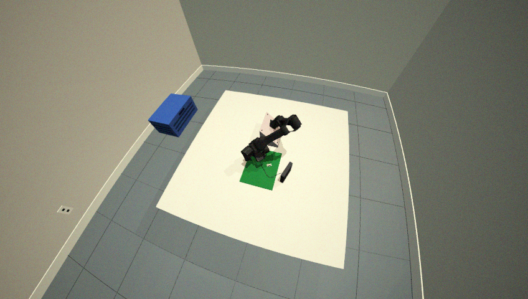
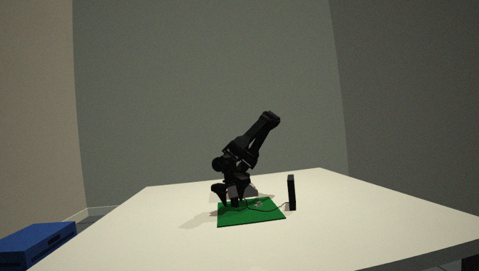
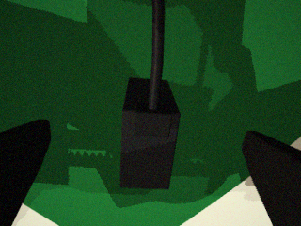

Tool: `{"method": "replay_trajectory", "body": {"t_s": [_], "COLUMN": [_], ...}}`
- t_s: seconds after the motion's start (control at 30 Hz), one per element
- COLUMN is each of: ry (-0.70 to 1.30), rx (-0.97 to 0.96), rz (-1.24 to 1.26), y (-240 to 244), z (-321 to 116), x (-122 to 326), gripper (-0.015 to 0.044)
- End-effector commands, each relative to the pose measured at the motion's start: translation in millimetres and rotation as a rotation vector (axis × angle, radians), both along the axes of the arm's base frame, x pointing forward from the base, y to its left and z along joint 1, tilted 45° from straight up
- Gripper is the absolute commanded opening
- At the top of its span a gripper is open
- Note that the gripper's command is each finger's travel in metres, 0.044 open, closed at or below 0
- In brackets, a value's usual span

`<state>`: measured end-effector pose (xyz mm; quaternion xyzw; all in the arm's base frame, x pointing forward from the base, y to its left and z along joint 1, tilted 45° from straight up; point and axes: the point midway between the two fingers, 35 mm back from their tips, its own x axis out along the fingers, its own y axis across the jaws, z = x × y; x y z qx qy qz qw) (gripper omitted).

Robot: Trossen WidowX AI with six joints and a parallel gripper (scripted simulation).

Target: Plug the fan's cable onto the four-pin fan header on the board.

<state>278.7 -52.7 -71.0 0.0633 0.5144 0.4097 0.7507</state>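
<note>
The fan's black plug (image 3: 150, 141) (image 2: 234, 202) stands upright on the green board (image 1: 257, 179) (image 2: 250, 218) (image 3: 56, 51), near the board's corner closest to the arm. Its thin black cable (image 3: 154, 25) (image 2: 265, 210) (image 1: 267, 171) runs across the board to the black fan (image 1: 286, 172) (image 2: 291, 192), which stands on edge beside the board. The small pale four-pin header (image 1: 269, 164) (image 2: 256, 205) sits on the board, apart from the plug. My gripper (image 3: 149, 135) (image 2: 231, 200) (image 1: 256, 158) is low over the board, open wide, with one finger on each side of the plug and clear gaps between.
The arm's grey wedge-shaped mount (image 1: 267, 124) (image 2: 251, 191) stands just behind the board on the white table (image 1: 296, 222) (image 2: 336, 228). A blue box (image 1: 173, 114) (image 2: 33, 240) sits on the floor to the left of the table.
</note>
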Motion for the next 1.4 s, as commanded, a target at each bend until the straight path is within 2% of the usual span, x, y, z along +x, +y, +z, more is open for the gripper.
{"method": "replay_trajectory", "body": {"t_s": [0.0, 0.03, 0.57, 0.7, 0.83, 1.0, 1.37], "ry": [0.006, 0.006, 0.002, 0.002, 0.007, 0.003, -0.235], "rx": [0.008, 0.008, 0.001, 0.001, 0.005, 0.005, -0.047], "rz": [-0.003, -0.003, 0.001, 0.000, -0.003, 0.001, 0.252], "y": [3.6, 3.6, 1.3, -0.7, -31.8, -33.4, -18.0], "z": [-2.3, -2.3, -1.2, 0.7, 32.3, 33.4, 51.3], "x": [-1.0, -1.0, -0.3, -0.5, -6.3, -5.8, 7.5], "gripper": [0.0440, 0.0440, 0.0020, 0.0000, 0.0000, 0.0000, 0.0000]}}
